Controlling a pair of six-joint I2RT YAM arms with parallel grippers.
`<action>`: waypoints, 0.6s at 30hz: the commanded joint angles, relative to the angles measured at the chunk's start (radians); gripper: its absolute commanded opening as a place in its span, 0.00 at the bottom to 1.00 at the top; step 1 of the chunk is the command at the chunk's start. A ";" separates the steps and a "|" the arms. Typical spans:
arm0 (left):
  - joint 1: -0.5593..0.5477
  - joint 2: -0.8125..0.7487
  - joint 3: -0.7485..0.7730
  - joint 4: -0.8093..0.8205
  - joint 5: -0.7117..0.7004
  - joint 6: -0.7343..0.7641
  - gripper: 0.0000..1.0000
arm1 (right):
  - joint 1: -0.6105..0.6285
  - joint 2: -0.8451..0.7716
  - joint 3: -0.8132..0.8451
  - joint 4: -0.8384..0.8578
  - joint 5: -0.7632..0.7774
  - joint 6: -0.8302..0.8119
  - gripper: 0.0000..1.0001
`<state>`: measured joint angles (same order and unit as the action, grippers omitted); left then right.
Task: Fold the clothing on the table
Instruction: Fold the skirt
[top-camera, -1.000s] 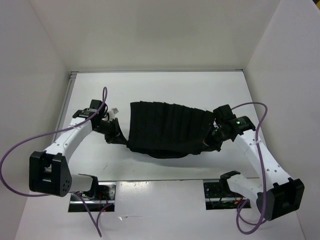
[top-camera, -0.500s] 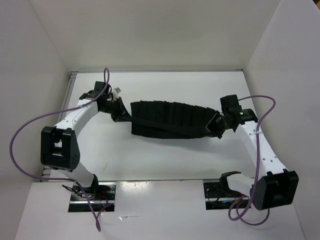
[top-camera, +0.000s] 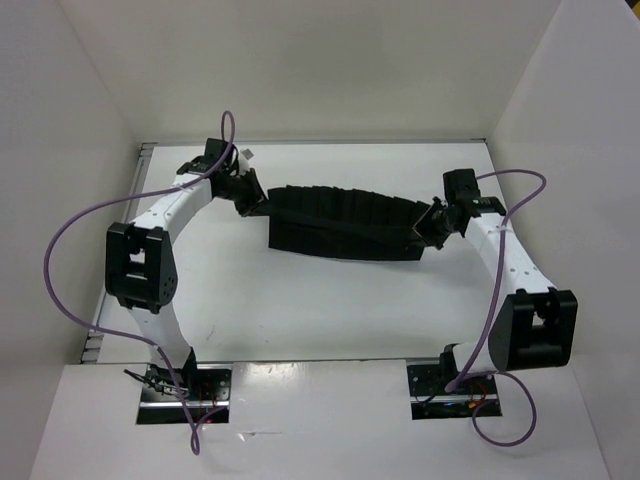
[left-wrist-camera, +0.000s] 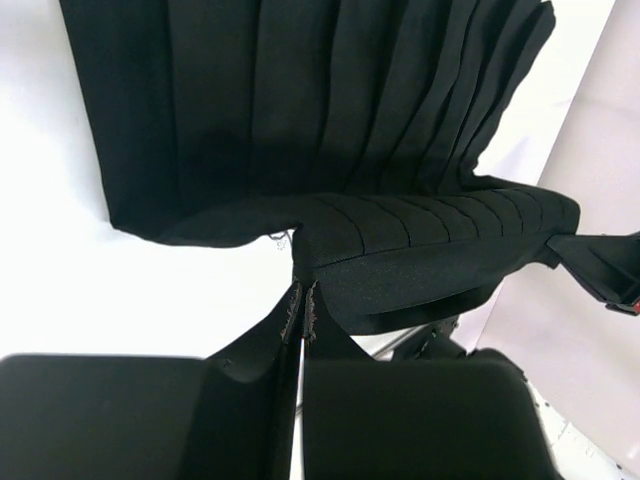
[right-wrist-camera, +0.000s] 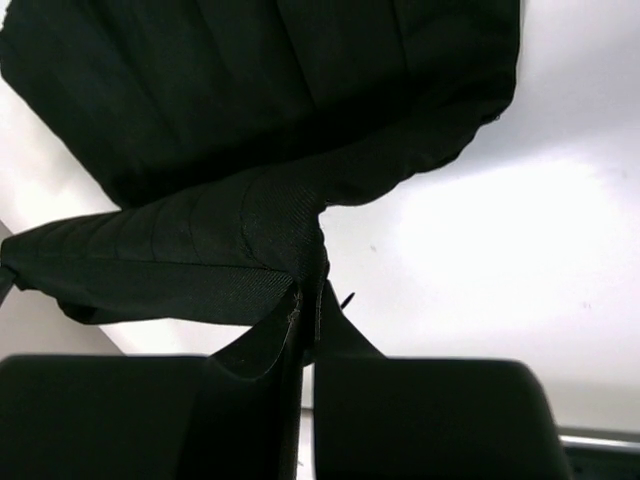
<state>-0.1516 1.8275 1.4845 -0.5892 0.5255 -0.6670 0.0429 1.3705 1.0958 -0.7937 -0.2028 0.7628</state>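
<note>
The clothing (top-camera: 340, 222), black and pleated, is stretched between both arms over the far half of the table (top-camera: 320, 310) as a narrow doubled band. My left gripper (top-camera: 252, 195) pinches its left corner and is shut on the cloth. At the right end my right gripper (top-camera: 428, 228) is shut on the other corner. In the left wrist view the clothing (left-wrist-camera: 320, 120) hangs from the left gripper (left-wrist-camera: 302, 305) with its waistband folded over. The right wrist view shows the clothing (right-wrist-camera: 250, 120) bunched at the right gripper (right-wrist-camera: 308, 305).
White walls (top-camera: 560, 90) close in the table on three sides, with a thin metal rail (top-camera: 320, 142) along the far edge. Purple cables (top-camera: 60, 250) loop off both arms. Two metal base plates (top-camera: 185, 385) sit at the near edge.
Both arms have carried the clothing's held edge away from the bases toward the far wall. The cloth has gone from a broad hanging sheet to a narrow doubled band.
</note>
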 joint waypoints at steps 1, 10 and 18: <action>0.034 0.051 0.063 0.026 -0.139 0.017 0.00 | -0.049 0.042 0.042 0.045 0.164 -0.054 0.00; 0.034 0.217 0.215 0.055 -0.182 0.017 0.00 | -0.058 0.209 0.101 0.158 0.223 -0.083 0.00; 0.023 0.432 0.483 0.156 -0.208 -0.054 0.47 | -0.069 0.375 0.222 0.389 0.333 -0.120 0.50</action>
<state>-0.1658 2.2120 1.8702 -0.5270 0.4286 -0.6823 0.0204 1.7020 1.2522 -0.5365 -0.0414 0.6949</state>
